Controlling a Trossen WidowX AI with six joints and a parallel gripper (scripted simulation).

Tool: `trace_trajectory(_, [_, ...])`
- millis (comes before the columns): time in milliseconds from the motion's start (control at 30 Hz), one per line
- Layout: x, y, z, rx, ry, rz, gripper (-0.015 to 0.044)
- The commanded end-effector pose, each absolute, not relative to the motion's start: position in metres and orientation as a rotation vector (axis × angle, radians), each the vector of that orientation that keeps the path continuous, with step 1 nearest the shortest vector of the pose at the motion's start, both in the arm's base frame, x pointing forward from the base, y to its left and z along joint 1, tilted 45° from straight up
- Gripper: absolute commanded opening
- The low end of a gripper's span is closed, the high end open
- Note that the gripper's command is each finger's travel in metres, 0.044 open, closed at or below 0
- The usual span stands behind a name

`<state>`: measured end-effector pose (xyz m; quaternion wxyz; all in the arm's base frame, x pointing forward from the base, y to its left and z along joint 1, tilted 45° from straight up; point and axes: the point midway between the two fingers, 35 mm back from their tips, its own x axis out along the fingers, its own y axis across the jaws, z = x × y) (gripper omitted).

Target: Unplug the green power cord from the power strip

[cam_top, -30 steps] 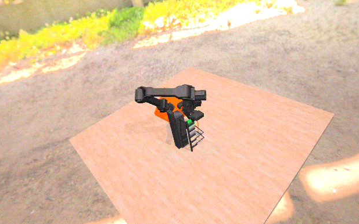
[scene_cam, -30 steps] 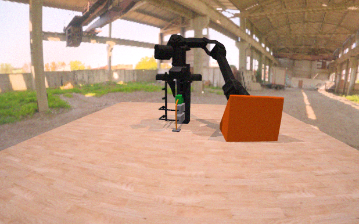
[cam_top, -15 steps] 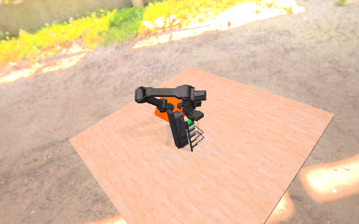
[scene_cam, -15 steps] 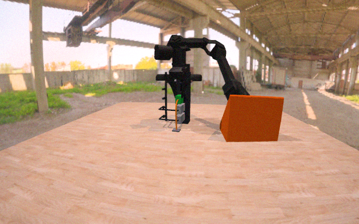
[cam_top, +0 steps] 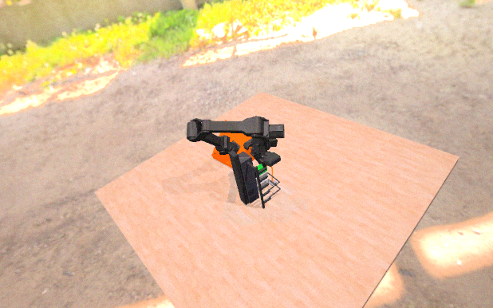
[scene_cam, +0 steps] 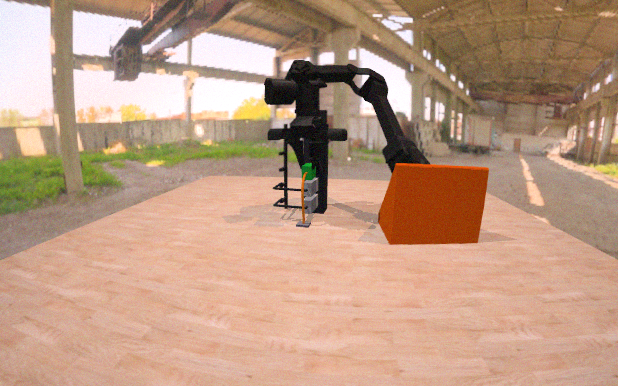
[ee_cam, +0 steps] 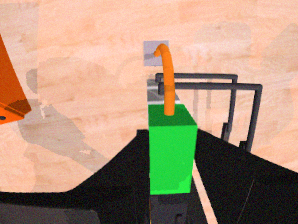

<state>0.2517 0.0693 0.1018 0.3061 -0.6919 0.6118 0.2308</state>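
My gripper (ee_cam: 169,136) is clamped on the green plug (ee_cam: 172,152), which sits at the top of the upright grey power strip (scene_cam: 320,172) near the middle of the wooden board (scene_cam: 266,300). An orange cord (ee_cam: 166,79) curves from the plug down to the board. I can read no writing anywhere.

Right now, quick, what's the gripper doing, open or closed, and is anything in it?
Gripper: closed on the green plug, one of the fingers on each side of it; the orange cord runs out from the plug's far end.
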Motion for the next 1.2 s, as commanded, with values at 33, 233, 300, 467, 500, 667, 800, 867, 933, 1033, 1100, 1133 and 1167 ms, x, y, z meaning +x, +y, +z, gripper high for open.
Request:
trace_trajectory(33, [0.254, 0.087, 0.090, -1.816, 1.593, 0.633, 0.0000])
trace_trajectory(233, [0.255, 0.095, 0.084, -1.817, 1.593, 0.634, 0.0000])
trace_trajectory(300, [0.255, 0.097, 0.082, -1.817, 1.593, 0.635, 0.0000])
trace_trajectory(467, [0.255, 0.104, 0.078, -1.818, 1.593, 0.635, 0.0000])
trace_trajectory(500, [0.255, 0.106, 0.077, -1.818, 1.593, 0.635, 0.0000])
trace_trajectory(667, [0.254, 0.112, 0.072, -1.819, 1.593, 0.636, 0.0000])
trace_trajectory(800, [0.253, 0.105, 0.074, -1.823, 1.596, 0.633, 0.0079])
trace_trajectory(867, [0.253, 0.104, 0.074, -1.823, 1.596, 0.633, 0.0131])
trace_trajectory(933, [0.253, 0.104, 0.074, -1.823, 1.596, 0.633, 0.0184])
trace_trajectory(1033, [0.253, 0.104, 0.074, -1.823, 1.596, 0.633, 0.0262])
trace_trajectory(1100, [0.253, 0.104, 0.074, -1.823, 1.596, 0.633, 0.0315])
trace_trajectory(1133, [0.253, 0.104, 0.074, -1.823, 1.596, 0.633, 0.0341])
trace_trajectory(1167, [0.254, 0.106, 0.073, -1.823, 1.596, 0.633, 0.0368])
